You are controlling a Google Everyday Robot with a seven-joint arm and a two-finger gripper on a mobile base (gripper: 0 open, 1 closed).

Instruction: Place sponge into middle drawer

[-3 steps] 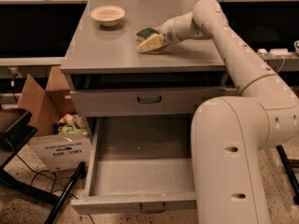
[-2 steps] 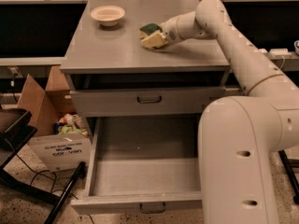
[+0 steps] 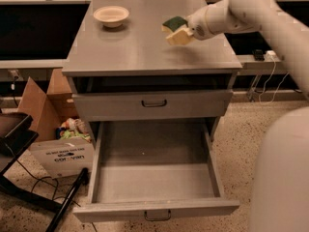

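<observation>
My gripper (image 3: 182,32) is over the right part of the grey countertop (image 3: 140,47), reaching in from the right on the white arm. It is shut on the sponge (image 3: 175,23), whose dark green face points up and back and whose yellow body sits in the fingers. The sponge looks to be held just above the counter. The middle drawer (image 3: 154,180) is pulled wide open low at the front, its flat grey floor bare, with a small loop handle (image 3: 158,215) on its front.
A cream round bowl (image 3: 111,16) sits on the counter's back left. A shut drawer front with a black handle (image 3: 154,103) is above the open drawer. A cardboard box (image 3: 55,129) with items and a dark chair base (image 3: 19,144) stand on the floor at the left.
The gripper, with the sponge in it, has moved a little up and to the right over the counter.
</observation>
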